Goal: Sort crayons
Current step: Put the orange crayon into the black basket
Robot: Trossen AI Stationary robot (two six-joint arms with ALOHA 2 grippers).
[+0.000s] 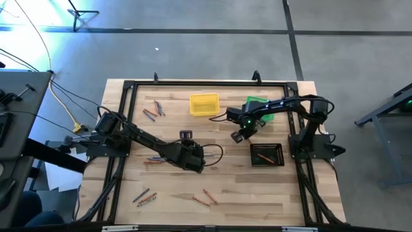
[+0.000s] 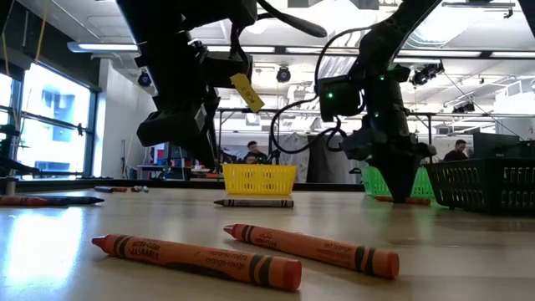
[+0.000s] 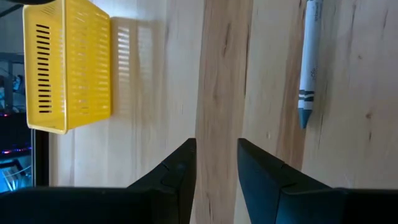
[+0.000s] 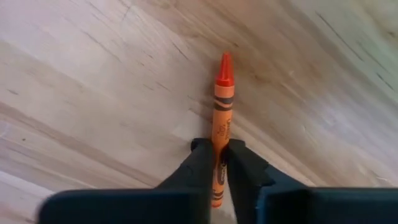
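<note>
Wooden counter (image 1: 225,193) under me: my right hand (image 4: 219,163) pinches an orange crayon (image 4: 221,118), its tip ahead, ready for sorting; my left hand (image 3: 216,163) hangs narrowly parted, empty.

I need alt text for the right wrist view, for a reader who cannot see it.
The right gripper is shut on an orange crayon, whose pointed tip sticks out past the dark fingers. Below lies the pale wooden table, its grain running diagonally.

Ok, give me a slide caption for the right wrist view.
Right gripper pinching an orange crayon above the wooden table.
</note>
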